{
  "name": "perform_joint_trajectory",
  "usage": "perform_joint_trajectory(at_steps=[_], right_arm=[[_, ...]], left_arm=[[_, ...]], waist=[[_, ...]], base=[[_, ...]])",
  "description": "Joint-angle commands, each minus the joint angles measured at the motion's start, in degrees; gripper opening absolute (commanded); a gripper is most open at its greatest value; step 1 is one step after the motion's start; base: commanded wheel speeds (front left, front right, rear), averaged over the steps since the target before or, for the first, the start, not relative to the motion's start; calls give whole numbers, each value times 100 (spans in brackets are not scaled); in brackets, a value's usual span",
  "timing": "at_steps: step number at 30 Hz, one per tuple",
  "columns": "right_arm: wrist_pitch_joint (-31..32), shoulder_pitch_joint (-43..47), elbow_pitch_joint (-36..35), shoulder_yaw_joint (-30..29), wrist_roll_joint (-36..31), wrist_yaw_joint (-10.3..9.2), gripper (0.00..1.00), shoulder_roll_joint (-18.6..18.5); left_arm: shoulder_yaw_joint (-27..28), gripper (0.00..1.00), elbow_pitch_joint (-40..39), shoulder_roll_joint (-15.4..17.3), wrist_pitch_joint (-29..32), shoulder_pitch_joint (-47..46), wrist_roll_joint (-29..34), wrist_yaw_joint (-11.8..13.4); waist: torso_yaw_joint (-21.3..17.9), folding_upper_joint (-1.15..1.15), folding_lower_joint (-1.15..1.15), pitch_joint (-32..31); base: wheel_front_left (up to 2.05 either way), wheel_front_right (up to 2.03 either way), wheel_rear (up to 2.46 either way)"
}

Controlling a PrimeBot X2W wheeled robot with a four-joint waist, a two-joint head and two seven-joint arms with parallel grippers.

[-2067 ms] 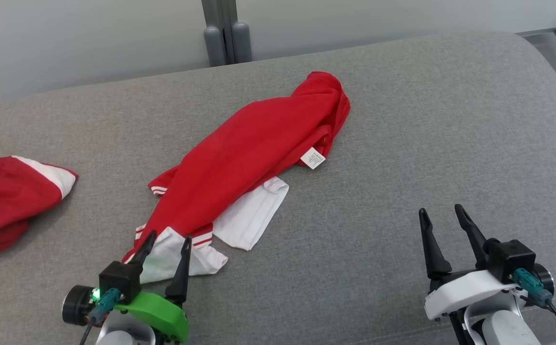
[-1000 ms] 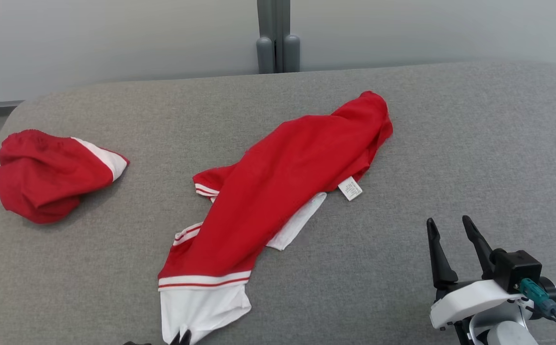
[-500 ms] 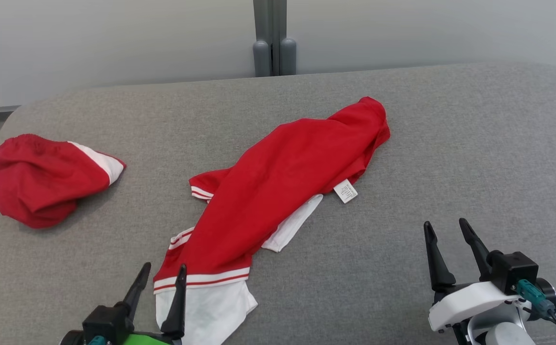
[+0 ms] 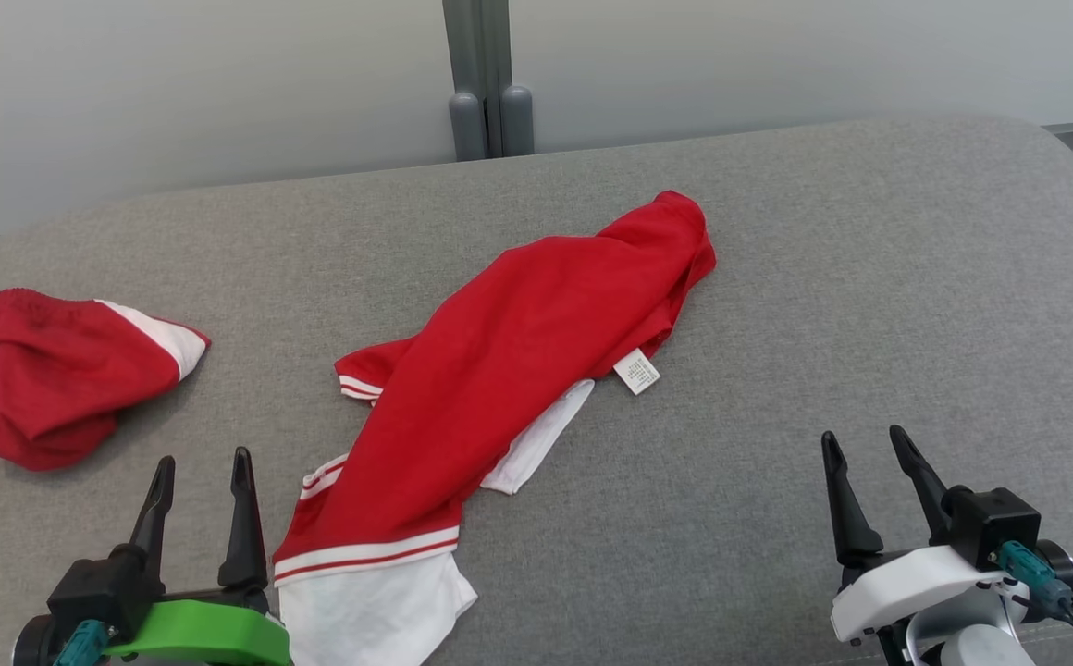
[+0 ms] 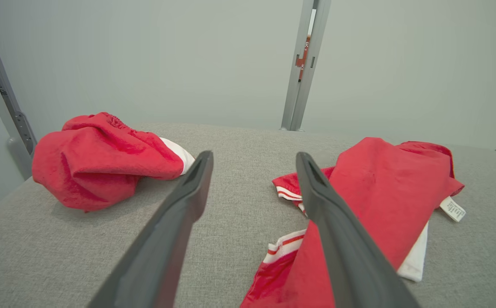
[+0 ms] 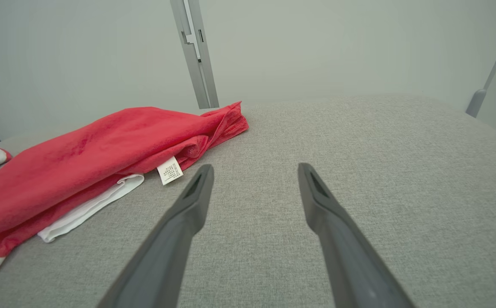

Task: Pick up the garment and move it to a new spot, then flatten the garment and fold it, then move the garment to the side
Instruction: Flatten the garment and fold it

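One red-and-white garment (image 4: pixel 509 379) — diagonal across centre frame, hem just right of left gripper (image 4: pixel 203 460), jaws parted, empty; right gripper (image 4: pixel 863 435) lower right, well apart, parted too.

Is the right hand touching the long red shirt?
Apart. The head view shows a wide stretch of bare grey cushion between the open right hand and the shirt.

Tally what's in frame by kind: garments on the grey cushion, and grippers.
Garments: 2, the stretched-out red and white garment in the middle and the bunched red and white garment to the robot's left, both lying on the grey cushion.
Grippers: 2, the left gripper and the right gripper, both open and holding nothing.
Total: 4
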Motion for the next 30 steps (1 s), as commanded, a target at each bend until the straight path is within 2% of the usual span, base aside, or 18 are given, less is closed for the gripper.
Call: perform_joint_trajectory(at_steps=[1, 7, 15, 27, 30], right_arm=[[-19, 3, 28, -17, 14, 0, 100, -35], [-19, -126, 122, -2, 12, 0, 100, -60], [-8, -947, 563, 332, -29, 0, 100, -373], [107, -2454, 2003, 1098, -95, 0, 100, -838], [110, -2753, 2460, 1291, -37, 0, 100, -937]], left_arm=[[75, 100, 57, -26, 0, -61, 105, -63], [206, 100, 147, -138, 0, -43, 269, -178], [190, 100, 241, -262, -1, -192, 370, -281], [-63, 100, 303, -322, -1, -561, 249, -332], [-198, 100, 282, -322, 0, -653, 103, -276]], waist=[[3, 0, 0, -17], [93, 0, 0, -43], [363, 0, 0, 114], [1027, 0, 0, 706], [1186, 0, 0, 859]], base=[[0, 0, 0], [0, 0, 0], [0, 0, 0], [0, 0, 0], [0, 0, 0]])
